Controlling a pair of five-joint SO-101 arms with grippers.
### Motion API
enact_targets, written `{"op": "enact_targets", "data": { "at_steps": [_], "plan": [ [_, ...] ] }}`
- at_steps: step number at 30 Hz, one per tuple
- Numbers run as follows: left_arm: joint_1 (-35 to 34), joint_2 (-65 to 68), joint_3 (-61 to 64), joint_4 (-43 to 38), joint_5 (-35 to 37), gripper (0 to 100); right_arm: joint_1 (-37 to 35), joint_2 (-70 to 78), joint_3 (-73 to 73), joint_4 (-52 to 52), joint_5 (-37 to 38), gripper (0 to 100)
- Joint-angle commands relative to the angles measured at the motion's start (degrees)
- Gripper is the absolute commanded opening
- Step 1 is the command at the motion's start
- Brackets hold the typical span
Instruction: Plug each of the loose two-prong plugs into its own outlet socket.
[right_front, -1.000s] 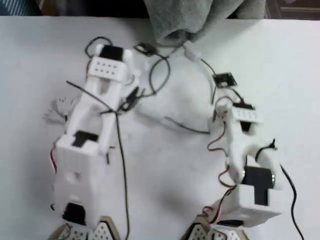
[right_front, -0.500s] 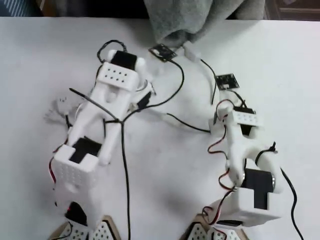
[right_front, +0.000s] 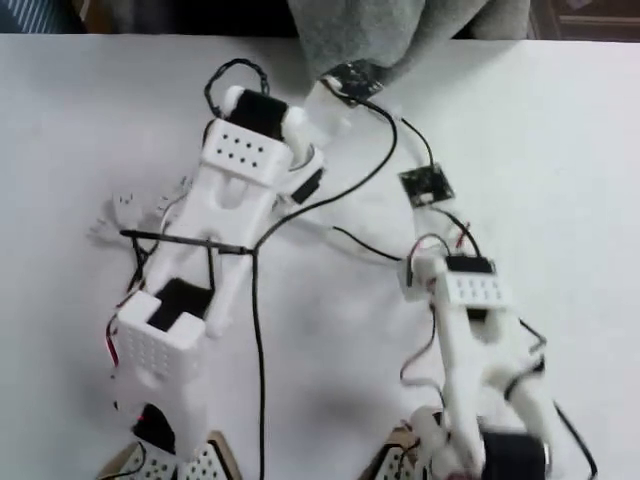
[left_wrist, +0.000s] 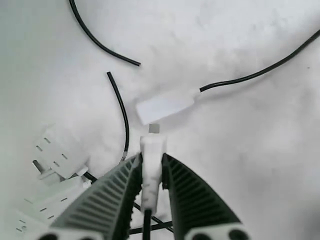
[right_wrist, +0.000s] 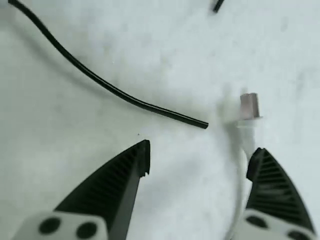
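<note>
The step in hand is judged to be the bringing of the first plug to its socket. In the left wrist view a small white plastic plug with a short metal tip (left_wrist: 152, 150) is clamped between the ribbed grey jaws of the left gripper (left_wrist: 152, 164). The tip is pointed away from the wrist, and a thin black cable is seen to run back under the fingers. Just beyond the tip, near but apart from it, a flat white oblong socket piece (left_wrist: 165, 106) is lying on the white table (left_wrist: 260, 150), with a black cord (left_wrist: 260, 72) leaving its far end. The piece is set at an angle to the plug, so the two are not lined up. White slotted outlet blocks (left_wrist: 56, 152) are seen beside this gripper. In the right wrist view the right gripper (right_wrist: 200, 154) is spread wide and nothing is held in it. A second white plug with a metal end (right_wrist: 248, 106) lies close to one finger, and a loose black cable end (right_wrist: 150, 106) lies ahead of the jaws. For the next move, it is thought that the held plug must be turned to the axis of the socket piece and pushed straight in. The piece probably needs to be steadied, as it may slide.
</note>
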Motion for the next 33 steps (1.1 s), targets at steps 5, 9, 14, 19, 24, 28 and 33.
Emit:
{"op": "enact_targets", "data": {
  "at_steps": [5,9,14,19,24,28,33],
  "plan": [
    [0.4,9.45,-3.34,-4.75,1.41,2,6.73,-28.35,19.25,-17.27,-7.3,30.9],
    [0.22,13.93,-8.88,-2.46,1.58,2,6.2,-36.62,24.26,-18.86,-7.21,30.9],
    [-1.1,17.71,-13.8,0.09,1.76,2,6.46,-38.99,25.49,-18.77,-7.3,30.9],
    [-1.8,19.82,-14.07,3.34,1.49,2,6.46,-38.81,25.49,-18.95,-7.3,30.9],
    [-2.42,18.77,-9.67,3.6,1.85,2,6.46,-38.81,25.49,-18.95,-7.3,30.9],
    [-2.42,15.69,-4.57,3.6,1.85,2,6.46,-38.81,25.49,-18.95,-7.3,30.9],
    [-2.33,7.69,1.32,3.43,1.49,2,6.46,-38.81,25.49,-18.95,-7.3,30.9]
  ]
}}
